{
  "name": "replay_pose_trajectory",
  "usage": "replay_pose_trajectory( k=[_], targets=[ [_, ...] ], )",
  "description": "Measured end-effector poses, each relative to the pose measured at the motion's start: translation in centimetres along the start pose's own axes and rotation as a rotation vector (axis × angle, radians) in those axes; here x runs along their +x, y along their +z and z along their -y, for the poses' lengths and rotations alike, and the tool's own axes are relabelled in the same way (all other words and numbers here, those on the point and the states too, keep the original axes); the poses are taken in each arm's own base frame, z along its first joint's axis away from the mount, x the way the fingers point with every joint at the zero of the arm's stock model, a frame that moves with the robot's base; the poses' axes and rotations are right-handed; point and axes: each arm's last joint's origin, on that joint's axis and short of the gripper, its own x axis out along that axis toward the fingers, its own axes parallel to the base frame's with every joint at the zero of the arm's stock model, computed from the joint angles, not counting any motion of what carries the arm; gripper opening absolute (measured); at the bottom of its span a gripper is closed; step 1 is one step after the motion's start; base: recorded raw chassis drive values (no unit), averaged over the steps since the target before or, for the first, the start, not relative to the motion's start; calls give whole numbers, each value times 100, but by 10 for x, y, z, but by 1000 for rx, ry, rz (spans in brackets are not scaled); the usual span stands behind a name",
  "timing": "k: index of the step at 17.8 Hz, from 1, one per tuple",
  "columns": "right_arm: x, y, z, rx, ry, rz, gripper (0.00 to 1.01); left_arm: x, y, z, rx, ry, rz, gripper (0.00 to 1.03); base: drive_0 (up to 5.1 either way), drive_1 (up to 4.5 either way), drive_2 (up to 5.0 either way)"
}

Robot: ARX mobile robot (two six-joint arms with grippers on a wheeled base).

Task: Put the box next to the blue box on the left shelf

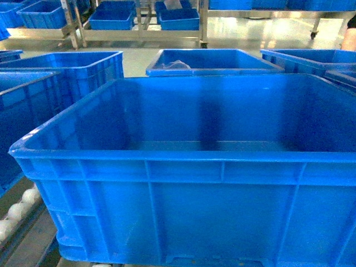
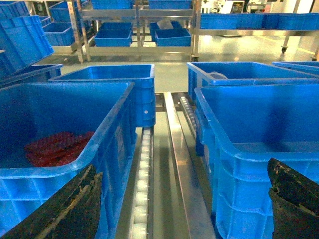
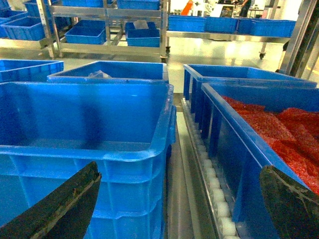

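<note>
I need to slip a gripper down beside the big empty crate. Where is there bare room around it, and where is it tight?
Bare room: the roller lane and metal rail between the crate with red contents and the empty crate; another roller gap between the empty crate and the crate of red material. Crowded: behind it, crates stand close.

The box (image 1: 211, 167) pretty much fills the head view, front and center. A neighbouring crate (image 1: 25, 117) sits just left of it, with the left shelf (image 1: 19, 214) rollers showing in the lower left corner of the frame. Three more crates (image 1: 211, 61) line up behind. A rack (image 1: 139, 22) stands across the top, holding smaller bins.
</note>
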Motion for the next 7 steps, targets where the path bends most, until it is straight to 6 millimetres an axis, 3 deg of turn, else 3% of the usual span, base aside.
replay_pose_trajectory(
  k=[7],
  targets=[
    [0, 0, 0, 0, 0, 0, 98, 0, 0, 0, 0, 0, 0, 98, 0, 0, 0]
  ],
)
